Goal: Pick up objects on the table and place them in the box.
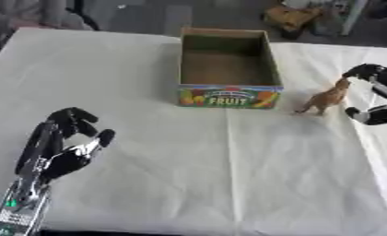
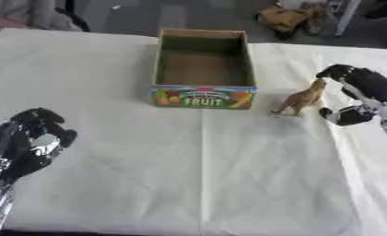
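A small orange-brown toy animal (image 1: 325,99) stands on the white tablecloth just right of the box. The open cardboard box (image 1: 228,94) has a colourful "FRUIT" front and looks empty inside. My right hand (image 2: 360,94) reaches in from the right edge, fingers open toward the toy's right side. One fingertip (image 2: 326,73) touches the toy's head and the thumb (image 2: 342,115) sits low beside it, without closing on the toy. My left hand (image 1: 64,147) hovers near the lower left, fingers relaxed and up, holding nothing.
The white cloth-covered table (image 1: 221,175) stretches wide in front of the box. Beyond the far edge lie a yellow-brown object (image 1: 292,18) and other clutter on the floor. A grey sleeve (image 1: 19,14) shows at the top left corner.
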